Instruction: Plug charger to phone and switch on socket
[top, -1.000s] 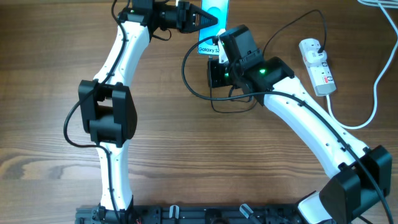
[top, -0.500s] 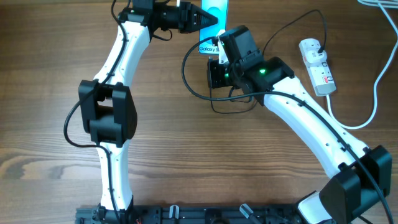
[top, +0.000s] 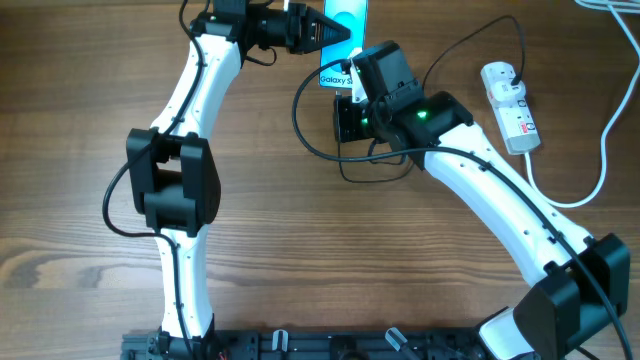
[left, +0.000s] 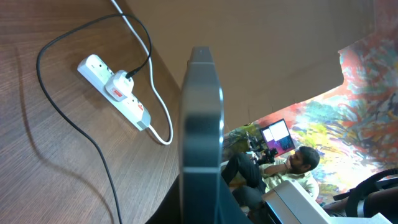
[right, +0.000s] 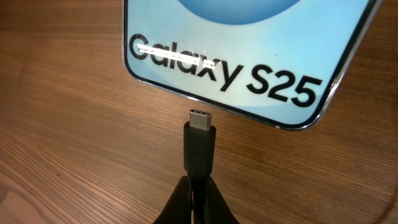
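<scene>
Looks like the step in hand is the actual plugging-in. The phone (right: 236, 56) is held at the far middle of the table (top: 80, 200) by the left claw (top: 338, 32), which is clenched on it. The connector tip (right: 199, 118) of the charger (top: 296, 115) is pinched tight in the right claw (right: 196, 198). It sits just on the near side of the phone's bottom edge, close but not touching.

A couple of things probably need to be gotten right here. In the right wrist view the bottom edge runs at a slant to the connector, so the two should be squared up before anything is pushed. The port itself can't be made out, and the tip seems a bit off the middle of that edge, so a small sideways nudge is likely needed first. After that, a slow straight push is called for, with the phone gripped firmly so it isn't shoved away. Plenty of slack is seen in the cable, so no tugging should be felt.

The socket (top: 512, 108) lies at the far right, well apart, with the white plug (left: 118, 87) already seated in it. Switching it on is left for afterwards.
</scene>
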